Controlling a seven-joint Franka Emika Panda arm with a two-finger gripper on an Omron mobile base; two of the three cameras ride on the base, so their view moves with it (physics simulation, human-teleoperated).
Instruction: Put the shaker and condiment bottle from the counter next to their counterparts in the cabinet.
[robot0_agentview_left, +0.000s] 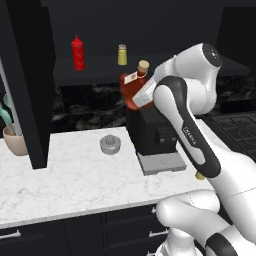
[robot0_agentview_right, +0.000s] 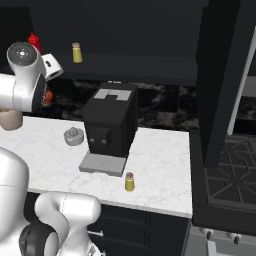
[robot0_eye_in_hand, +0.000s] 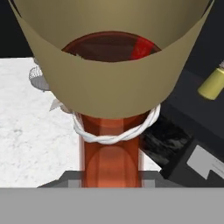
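Observation:
My gripper is shut on the condiment bottle, an orange-red bottle with a tan cap and a white tag. It hangs tilted in the air to the left of the coffee machine and slightly below the cabinet shelf. In the hand view its cap and orange neck loom close. The shaker stands on the counter in front of the machine; the arm half hides this shaker in the left base view. On the shelf stand the counterparts, a red squeeze bottle and a yellow shaker.
A grey juicer sits on the marble left of the coffee machine. A cup of utensils stands far left beside the cabinet's tall black side panel. A stove lies to the right of the counter.

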